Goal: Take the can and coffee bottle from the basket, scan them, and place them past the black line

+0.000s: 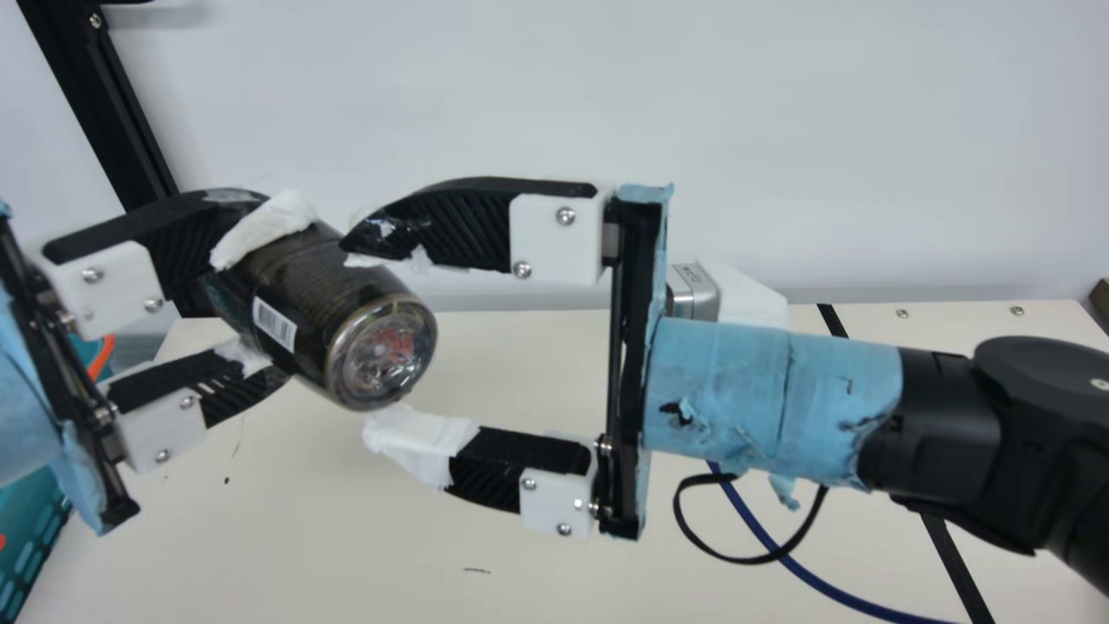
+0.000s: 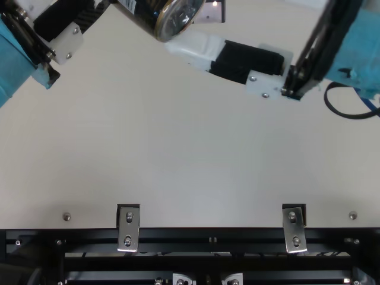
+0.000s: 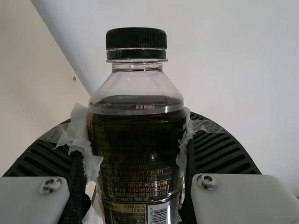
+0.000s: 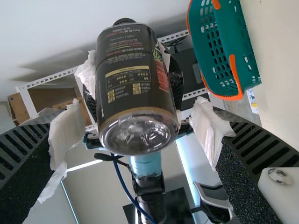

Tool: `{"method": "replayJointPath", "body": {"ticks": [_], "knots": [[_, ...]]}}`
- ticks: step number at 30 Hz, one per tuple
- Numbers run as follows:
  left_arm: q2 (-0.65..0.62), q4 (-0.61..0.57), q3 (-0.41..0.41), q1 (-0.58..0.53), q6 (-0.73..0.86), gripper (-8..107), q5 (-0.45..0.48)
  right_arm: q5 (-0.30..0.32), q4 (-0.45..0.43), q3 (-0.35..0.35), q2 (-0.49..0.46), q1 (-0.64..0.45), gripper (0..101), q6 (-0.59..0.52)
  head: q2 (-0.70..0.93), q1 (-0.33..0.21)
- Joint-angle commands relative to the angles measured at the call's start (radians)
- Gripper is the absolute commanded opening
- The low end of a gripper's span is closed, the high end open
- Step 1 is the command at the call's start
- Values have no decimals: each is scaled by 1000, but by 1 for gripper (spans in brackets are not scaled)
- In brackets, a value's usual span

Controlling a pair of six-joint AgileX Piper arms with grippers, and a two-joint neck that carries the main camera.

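In the main view my left gripper is shut on the dark coffee bottle, which is tilted with its clear base toward my right gripper. That right gripper stands open, its padded fingertips above and below the base end. The left wrist view has the bottle capped and held between the two fingers of my left gripper. In the right wrist view the bottle lies ahead of and between the spread fingers of my right gripper. A barcode faces the neck camera.
Mounted on my right wrist is a white and silver device. A black line crosses the table at the right, near a blue cable. The teal basket with orange handles is at the table's left side.
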Motion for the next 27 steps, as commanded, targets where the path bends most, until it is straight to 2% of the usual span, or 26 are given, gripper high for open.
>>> {"method": "replayJointPath", "body": {"ticks": [1,20,27], "knots": [[0,0,0,0,0,10,0,-2,4,-7,9,10,101,-3,-3,-32],[0,0,0,0,0,10,0,-48,44,-82,83,68,101,-23,-3,-32],[0,0,0,0,0,10,0,-50,49,-80,83,67,101,-22,-3,-32]]}}
